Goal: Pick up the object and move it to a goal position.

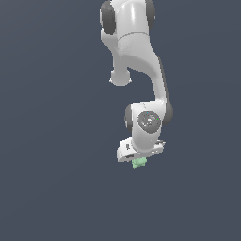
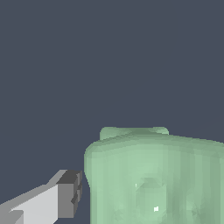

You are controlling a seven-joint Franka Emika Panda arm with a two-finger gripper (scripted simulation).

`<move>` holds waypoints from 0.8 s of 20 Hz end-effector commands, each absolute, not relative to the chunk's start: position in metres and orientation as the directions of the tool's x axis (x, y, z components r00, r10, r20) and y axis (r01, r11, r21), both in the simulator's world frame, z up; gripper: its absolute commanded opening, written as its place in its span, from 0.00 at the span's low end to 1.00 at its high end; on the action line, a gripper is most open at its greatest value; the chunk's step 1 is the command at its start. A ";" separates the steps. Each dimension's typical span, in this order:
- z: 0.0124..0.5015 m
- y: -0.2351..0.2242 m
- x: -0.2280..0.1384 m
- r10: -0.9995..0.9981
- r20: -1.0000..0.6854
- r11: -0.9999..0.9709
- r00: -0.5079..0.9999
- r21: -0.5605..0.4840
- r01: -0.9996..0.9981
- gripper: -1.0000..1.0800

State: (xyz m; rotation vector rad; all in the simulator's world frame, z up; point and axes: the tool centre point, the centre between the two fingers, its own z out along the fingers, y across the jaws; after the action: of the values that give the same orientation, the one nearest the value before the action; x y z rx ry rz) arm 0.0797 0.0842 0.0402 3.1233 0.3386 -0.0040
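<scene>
The object is a small pale mint-green lumpy chunk that peeks out just below my white gripper in the exterior view. In the wrist view the object looms large and close, filling the area beside one grey-padded finger. A thin dark gap separates that pad from the chunk's side. The other finger is hidden behind the object, so my gripper straddles the chunk with no visible contact.
Nothing but a plain dark blue-grey surface surrounds the arm. The arm's white links reach down from the top of the exterior view.
</scene>
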 end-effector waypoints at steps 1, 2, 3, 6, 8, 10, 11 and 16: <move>0.040 0.084 0.081 0.214 0.000 -0.977 0.977 0.000 0.214 0.96; 0.040 0.084 0.081 0.214 0.000 -0.977 0.977 0.000 0.214 0.96; 0.040 0.084 0.081 0.214 0.000 -0.977 0.977 0.000 0.214 0.00; 0.040 0.084 0.081 0.214 0.000 -0.977 0.977 0.000 0.214 0.00; 0.040 0.084 0.081 0.214 0.000 -0.977 0.977 0.000 0.214 0.00; 0.040 0.084 0.081 0.214 0.000 -0.977 0.977 0.000 0.214 0.00; 0.040 0.084 0.081 0.214 0.000 -0.977 0.977 0.000 0.214 0.00; 0.043 0.083 0.081 0.214 0.000 -0.977 0.977 0.000 0.214 0.00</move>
State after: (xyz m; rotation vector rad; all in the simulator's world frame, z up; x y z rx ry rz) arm 0.0809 0.0840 0.0408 3.1233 0.3391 -0.0018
